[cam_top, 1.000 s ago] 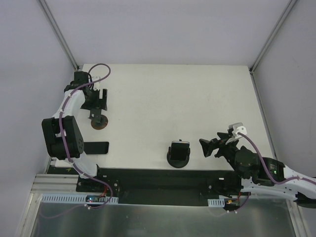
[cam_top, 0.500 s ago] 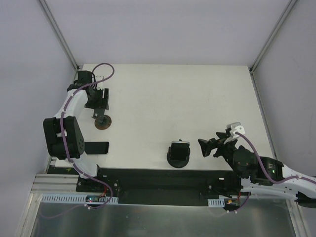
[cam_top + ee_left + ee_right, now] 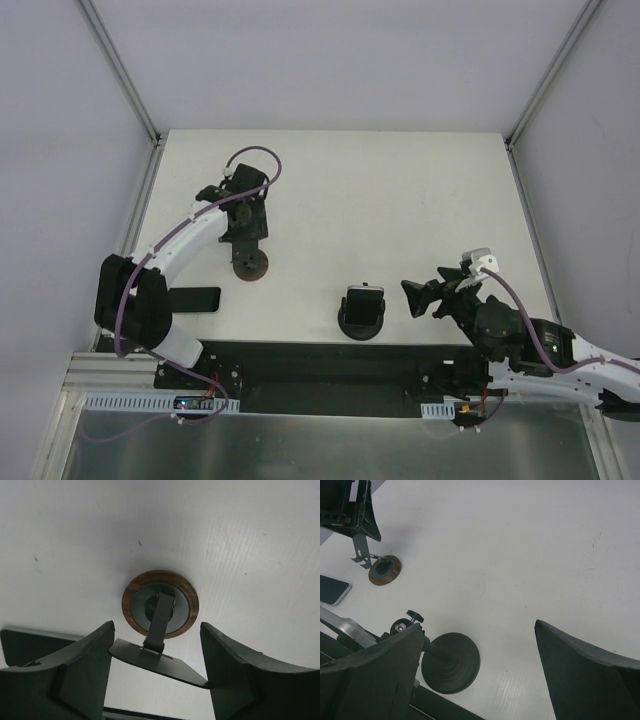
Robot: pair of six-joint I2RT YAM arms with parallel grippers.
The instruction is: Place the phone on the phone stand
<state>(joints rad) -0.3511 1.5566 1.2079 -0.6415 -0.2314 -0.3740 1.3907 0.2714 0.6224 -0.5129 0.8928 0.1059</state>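
Your left gripper (image 3: 156,635) is closed on the phone stand (image 3: 160,602); the phone (image 3: 195,299) lies flat nearby, not yet placed.

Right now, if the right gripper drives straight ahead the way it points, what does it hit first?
Most likely the black stand, directly ahead of the open right gripper in the top view. Height is unclear; it could skim over the base.

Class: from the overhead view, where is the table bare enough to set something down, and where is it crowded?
Free: the far strip behind the left gripper, and the right half beyond the right gripper. Crowded: the near edge, holding the phone, black stand and wooden-base stand.
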